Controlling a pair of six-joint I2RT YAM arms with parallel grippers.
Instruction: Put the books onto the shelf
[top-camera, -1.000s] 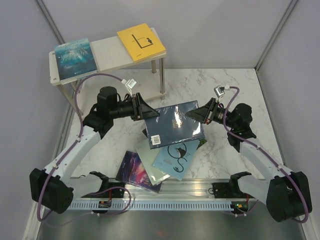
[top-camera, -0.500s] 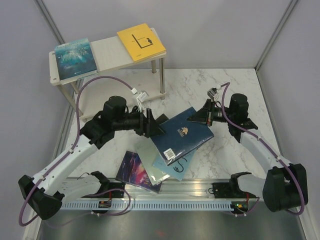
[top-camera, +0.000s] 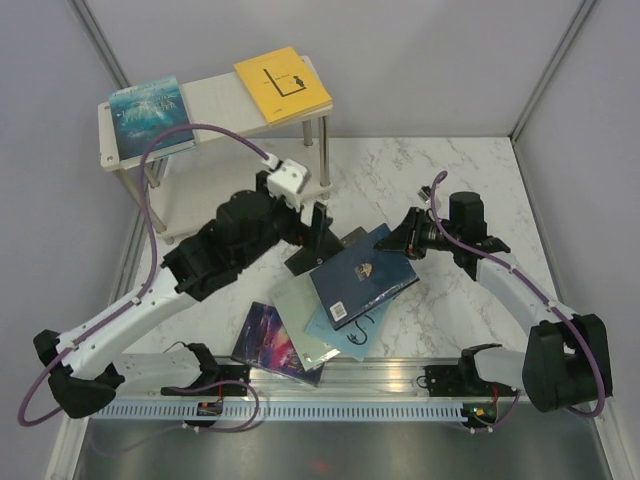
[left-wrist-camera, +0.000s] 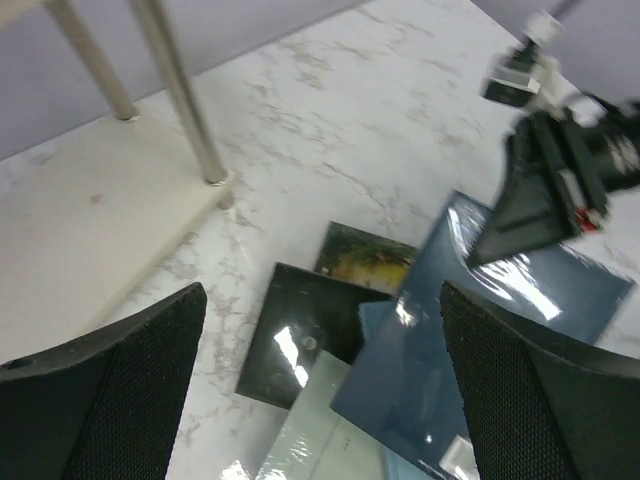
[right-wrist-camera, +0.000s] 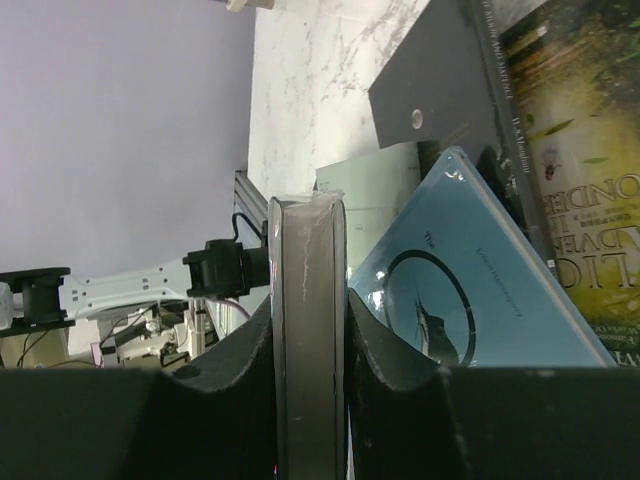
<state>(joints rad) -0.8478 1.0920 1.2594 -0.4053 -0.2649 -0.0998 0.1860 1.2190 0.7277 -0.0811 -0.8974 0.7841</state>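
My right gripper (top-camera: 393, 239) is shut on the far corner of a navy book (top-camera: 362, 279), whose page edge (right-wrist-camera: 310, 330) stands clamped between both fingers. The navy book slants over a pile on the table: a black book (left-wrist-camera: 300, 335), a green-gold one (left-wrist-camera: 365, 258), a light blue one (right-wrist-camera: 470, 300) and a purple galaxy one (top-camera: 275, 340). My left gripper (top-camera: 314, 236) hovers open just left of the navy book (left-wrist-camera: 500, 340), holding nothing. The shelf (top-camera: 215, 108) at the back left carries a teal book (top-camera: 150, 118) and a yellow book (top-camera: 282, 84).
The shelf's metal legs (left-wrist-camera: 185, 100) and lower board (left-wrist-camera: 80, 220) stand close behind my left gripper. Grey walls close in the marble table (top-camera: 470, 170) on three sides. A metal rail (top-camera: 340, 405) runs along the near edge.
My left gripper let go of the navy book, opened wide and rose. The book swung and sank toward the pile, now held by the right gripper alone.
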